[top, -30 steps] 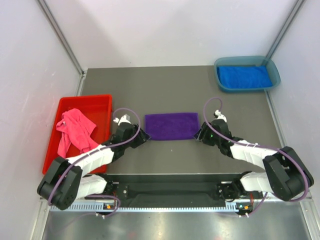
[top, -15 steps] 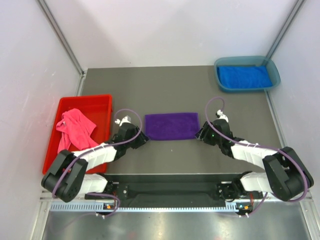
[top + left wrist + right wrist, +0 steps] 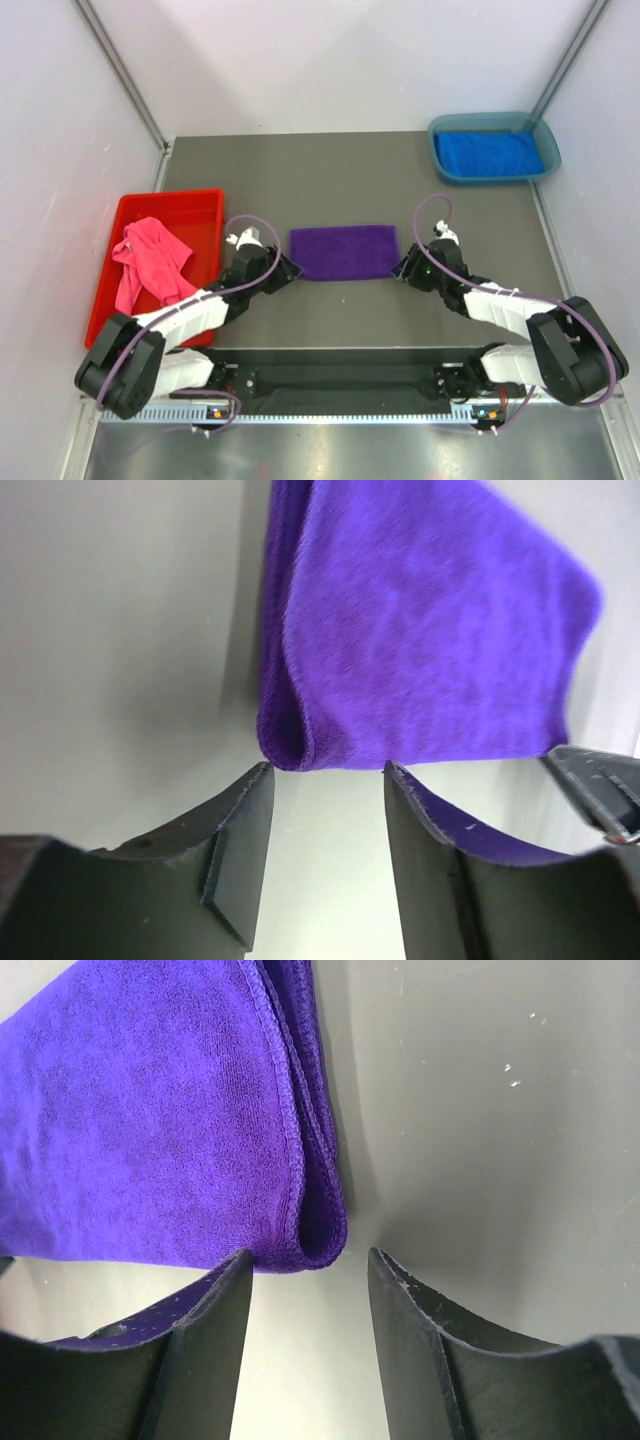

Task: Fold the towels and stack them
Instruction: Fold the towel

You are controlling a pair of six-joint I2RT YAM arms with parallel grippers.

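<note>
While both arms sit low on the table [image 3: 330,180], I see the purple towel [image 3: 343,252] lying flat between them, folded into a rectangle at the middle of the surface. My left gripper [image 3: 325,770] stands at the towel's near left corner. Its fingers are apart with nothing between them, and the folded corner lies just ahead of the gap. I cannot tell whether the tips touch the cloth. My right gripper [image 3: 310,1257] mirrors it at the near right corner, fingers likewise spread and empty, with the hemmed fold just beyond the tips. The royal blue towel [image 3: 488,153] lies folded in the teal tray [image 3: 437,130] at the far right corner. The pink towel [image 3: 148,262] lies crumpled in the red bin [image 3: 200,200] at the left edge, well apart from the purple one.
</note>
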